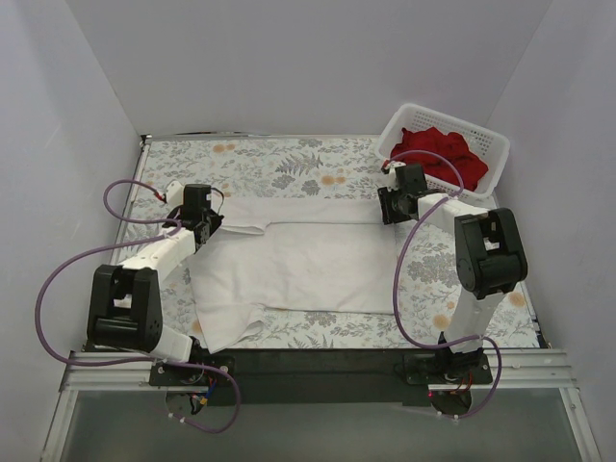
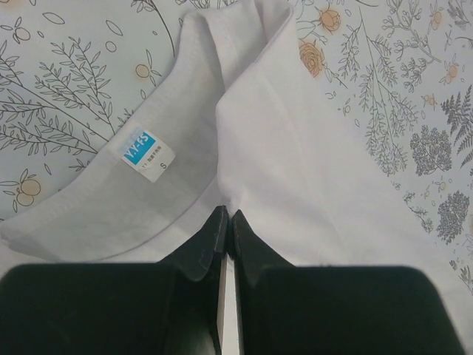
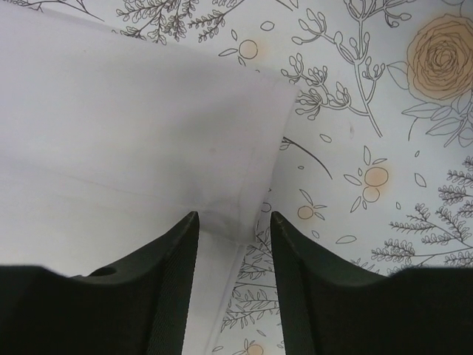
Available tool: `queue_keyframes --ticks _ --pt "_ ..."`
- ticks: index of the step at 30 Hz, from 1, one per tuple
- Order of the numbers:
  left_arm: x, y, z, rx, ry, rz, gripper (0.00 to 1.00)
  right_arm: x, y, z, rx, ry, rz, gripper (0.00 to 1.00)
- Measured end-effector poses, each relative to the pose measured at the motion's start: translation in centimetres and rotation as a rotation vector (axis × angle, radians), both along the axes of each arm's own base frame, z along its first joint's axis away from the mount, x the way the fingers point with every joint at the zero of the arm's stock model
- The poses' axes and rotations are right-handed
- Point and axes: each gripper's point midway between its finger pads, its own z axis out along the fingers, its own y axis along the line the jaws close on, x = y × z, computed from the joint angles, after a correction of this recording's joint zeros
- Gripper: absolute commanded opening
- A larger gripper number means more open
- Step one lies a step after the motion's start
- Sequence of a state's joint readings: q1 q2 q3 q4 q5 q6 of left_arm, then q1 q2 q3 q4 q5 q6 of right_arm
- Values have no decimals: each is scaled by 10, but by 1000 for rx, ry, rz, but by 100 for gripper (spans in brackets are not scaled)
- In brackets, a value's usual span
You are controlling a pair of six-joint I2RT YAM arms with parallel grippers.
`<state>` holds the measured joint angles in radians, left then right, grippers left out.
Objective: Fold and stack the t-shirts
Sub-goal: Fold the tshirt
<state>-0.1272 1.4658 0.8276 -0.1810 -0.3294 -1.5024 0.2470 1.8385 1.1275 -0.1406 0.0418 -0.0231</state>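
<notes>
White t-shirt [image 1: 289, 265] spread on the floral tablecloth [image 1: 289, 159], apparently mid-fold; red t-shirts [image 1: 438, 149] heaped in the basket [image 1: 493, 144] at far right. Pinched at the collar by the clamped left gripper [image 2: 228, 218]. Straddled at the opposite corner by the right gripper [image 3: 234, 222], jaws apart, gripping nothing. Next, probably: open the left gripper and let go of the collar.

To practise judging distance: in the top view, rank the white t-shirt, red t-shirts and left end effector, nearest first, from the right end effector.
1. white t-shirt, at the right end effector.
2. red t-shirts, in the basket behind it.
3. left end effector, far left.
</notes>
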Motion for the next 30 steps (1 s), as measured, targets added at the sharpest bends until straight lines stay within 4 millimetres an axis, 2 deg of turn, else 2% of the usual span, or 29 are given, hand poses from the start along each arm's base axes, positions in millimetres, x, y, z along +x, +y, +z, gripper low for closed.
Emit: queue_keyframes --ticks 4,9,14,22,25,30 --pt "-4 -3 -3 -21 6 -4 0 -5 -1 8 9 7 -22 53" --pt "-11 -6 -6 -41 16 -9 0 -2 1 37 45 -48 -47 51" --pt "-13 -7 2 -54 0 -7 0 1 4 57 79 -90 -59 49" --pt "-19 -8 15 -87 -39 9 0 -4 20 58 161 -69 -19 48" --pt "-24 -9 10 -103 -29 18 0 -4 28 58 196 -66 5 47" --pt "-40 -8 -13 -123 22 47 0 -3 35 51 232 -52 19 47"
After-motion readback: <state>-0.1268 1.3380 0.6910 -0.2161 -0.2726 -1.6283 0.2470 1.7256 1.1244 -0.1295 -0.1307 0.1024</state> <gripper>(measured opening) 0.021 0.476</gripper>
